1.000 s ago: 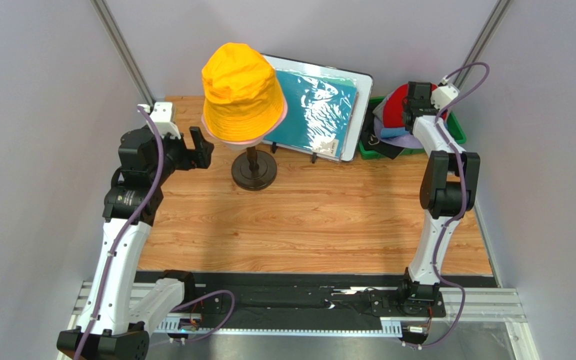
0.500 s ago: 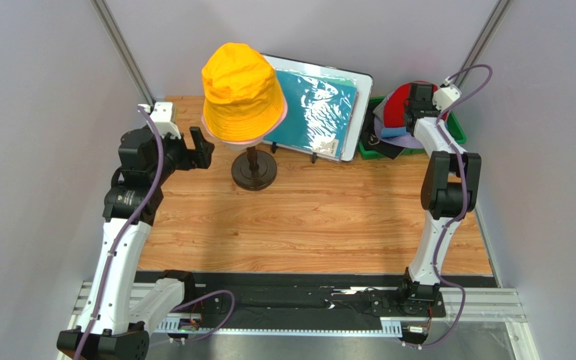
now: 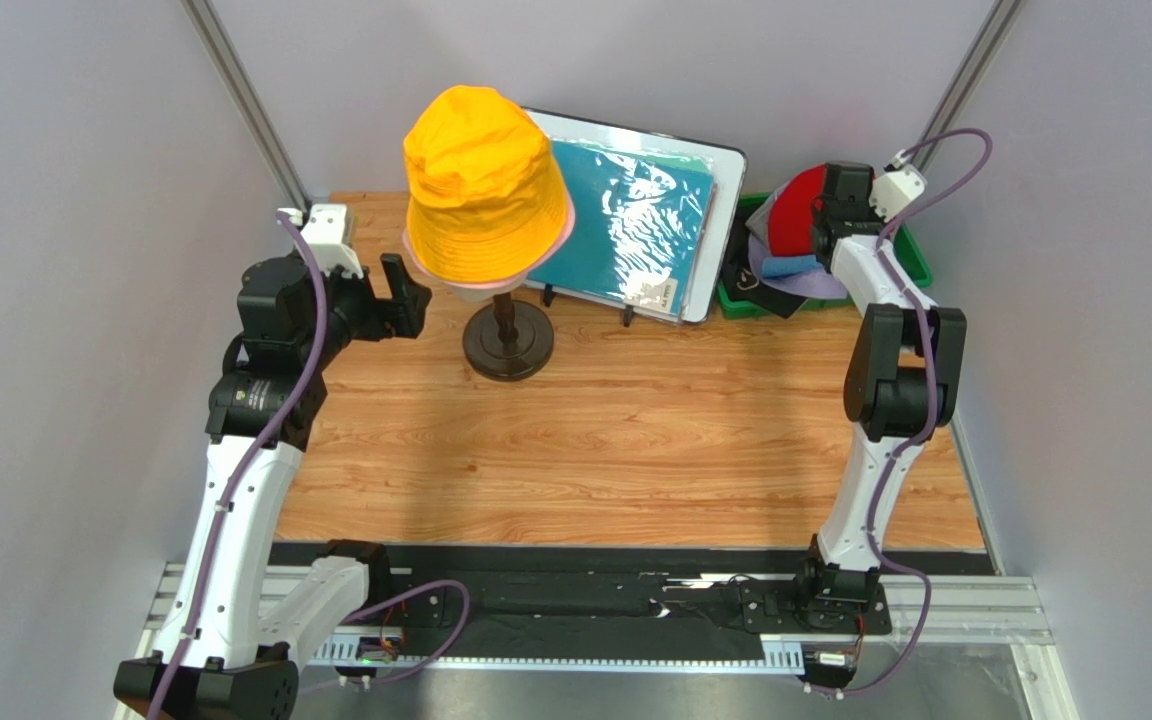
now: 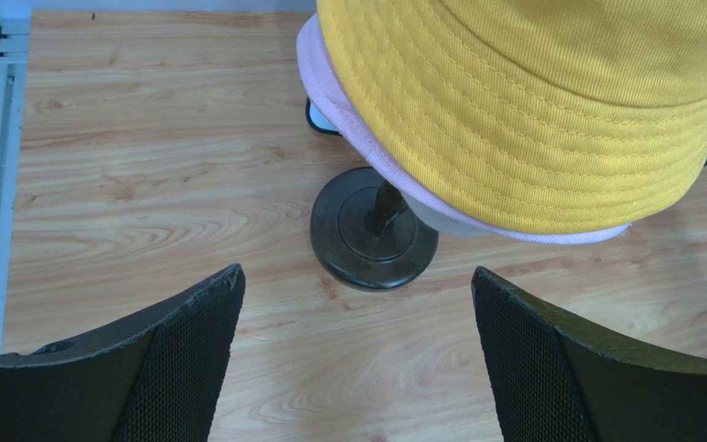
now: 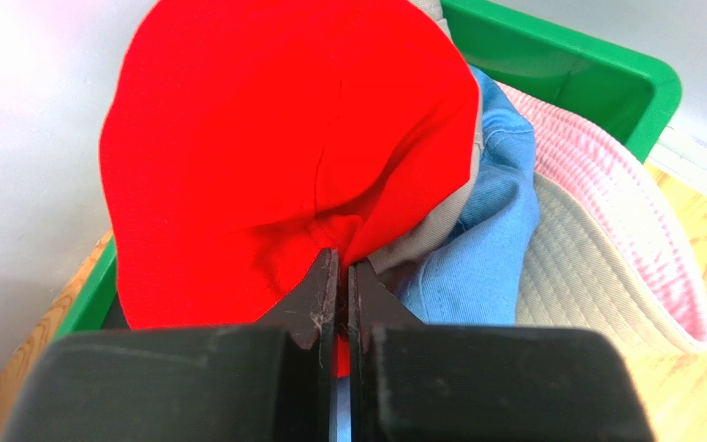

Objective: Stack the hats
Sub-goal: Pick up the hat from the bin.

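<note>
Far right corner of tabletop (image 3: pixel 642 435): right gripper (image 5: pixel 339 267) clamped on red hat (image 5: pixel 283 138) in green bin (image 5: pixel 606 74). Toward left edge: left gripper (image 4: pixel 357 273), jaws spread wide, beside orange-yellow hat (image 4: pixel 532 101).

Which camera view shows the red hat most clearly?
The right wrist view: the red hat fills most of it, with the right pincer shut on a fold of its cloth. The top external view shows only a small red patch at the far right. The left wrist view misses it.
</note>
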You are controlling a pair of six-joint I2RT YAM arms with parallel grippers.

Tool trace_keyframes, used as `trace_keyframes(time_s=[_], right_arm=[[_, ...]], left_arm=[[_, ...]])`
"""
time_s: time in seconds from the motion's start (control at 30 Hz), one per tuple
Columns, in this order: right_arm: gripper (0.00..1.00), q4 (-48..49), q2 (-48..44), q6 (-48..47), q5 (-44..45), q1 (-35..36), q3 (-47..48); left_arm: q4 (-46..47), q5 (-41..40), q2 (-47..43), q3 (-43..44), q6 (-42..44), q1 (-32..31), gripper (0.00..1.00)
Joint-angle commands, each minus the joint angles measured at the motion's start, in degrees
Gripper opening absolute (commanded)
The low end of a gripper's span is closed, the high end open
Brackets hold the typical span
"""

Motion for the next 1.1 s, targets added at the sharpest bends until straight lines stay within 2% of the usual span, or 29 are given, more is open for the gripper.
trace_keyframes(time_s=[0.0,0.17,0.53,0.67,0.83,0.87,0.93,0.97,1.07], right_arm=[[0.0,3.6,-5.9,-0.5,1.2,-0.1,-1.1],[0.0,6.5,-10.9,-2.1,-0.9,0.6,-5.1],[0.0,7.6,-29.2,-5.9,-4.8,3.0,-10.3],[0.0,6.4,-36.2,-8.3,-11.9,3.7,-12.4],[0.0,1.0,-43.0,-11.8,-20.7,7.8,-11.9],[0.0,-0.1,-44.7,-12.0,-25.3,8.1,-11.6],[0.0,-3.1,-46.3,-12.6,-28.7,10.0,-11.1],[0.0,-4.3,-48.0,-13.2,-29.8,12.0,-10.9],[0.0,-5.7,-51.1,-14.1,-30.9,17.1,-13.1]], left_arm=[[1.2,1.1,0.0,1.0,-1.1,0.3,0.97],[1.2,1.3,0.1,1.1,-1.2,0.3,0.97],[1.7,2.1,-1.0,0.7,-1.7,0.3,0.96],[2.9,4.5,-2.0,0.3,-2.8,0.3,0.96],[6.1,12.6,-2.1,0.1,-5.2,-0.6,0.89],[6.2,12.5,-2.0,0.4,-5.2,-3.2,0.89],[5.4,10.4,-1.9,2.3,-5.0,-7.0,0.89],[5.0,9.9,-1.9,3.2,-5.7,-10.9,0.89],[6.6,10.2,-2.2,3.2,-10.1,-17.4,0.89]])
